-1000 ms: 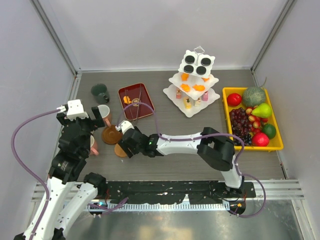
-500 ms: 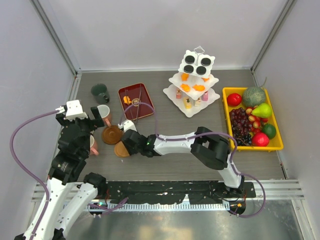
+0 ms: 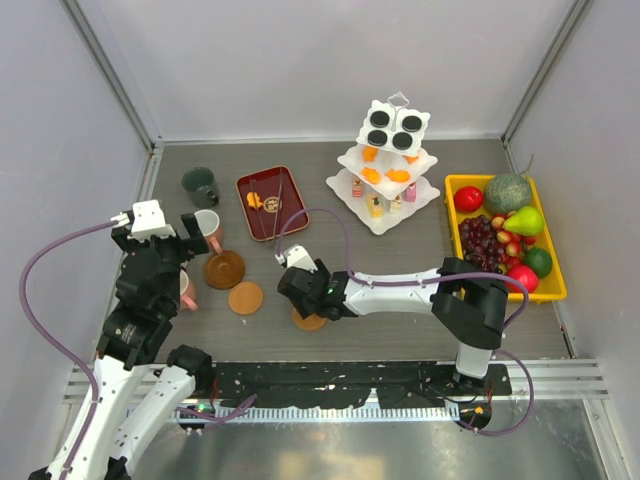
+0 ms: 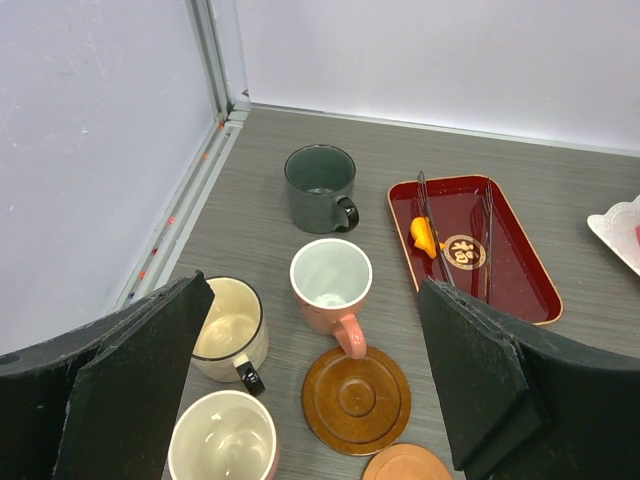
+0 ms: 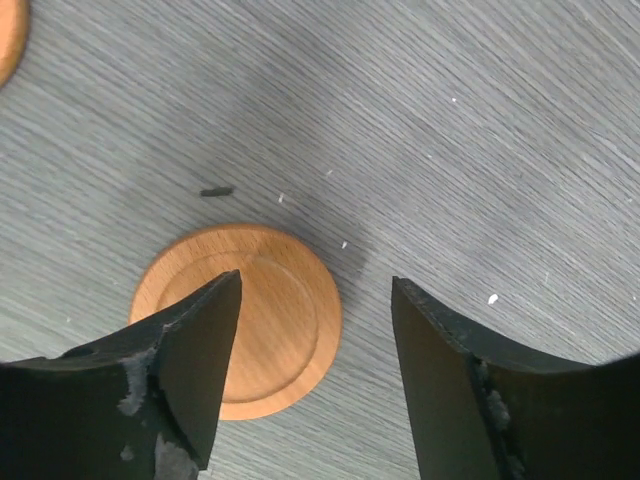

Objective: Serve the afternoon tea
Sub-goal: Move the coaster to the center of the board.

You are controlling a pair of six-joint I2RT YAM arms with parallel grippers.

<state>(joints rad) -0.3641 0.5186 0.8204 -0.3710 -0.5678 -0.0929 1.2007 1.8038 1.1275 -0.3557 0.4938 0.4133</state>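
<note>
Top view: the R jaws hang low over a light-wood round coaster [image 3: 310,322] lying on the grey table [image 3: 400,250], toward the front and well apart from the mugs. A second light-wood coaster [image 3: 246,297] and a dark brown round coaster [image 3: 224,269] lie nearer the L jaws. The white three-tier stand [image 3: 383,170] is at the back, w/ neither arm near it. Risk, imo: the front coaster is far from every mug, so a mug carried over has a long way to go and could swing or slip.

L wrist: the L jaws are spread wide w/ nothing btw. them, above a tight group: dark green mug [image 4: 320,187], pink mug [image 4: 331,285], cream mug w/ black rim [image 4: 228,330] and a fourth mug, cream inside [image 4: 222,440]. The pink mug's handle overlaps the dark brown coaster's rim; touching or just above, can't tell. Risk: the mugs are crowded, so a finger coming down beside one probably nudges or tips its neighbour.

R wrist: the R jaws are open and grip nothing. The coaster lies flat on the table below, offset toward one finger [image 5: 190,360], which hides part of it. Contact can't be told. Risk: if that pad rests on the disc, a sideways pull-off drags it. If the jaws close instead, the thin edge gives little to grip, so the pads may scrape the table and the disc may skid out.
</note>
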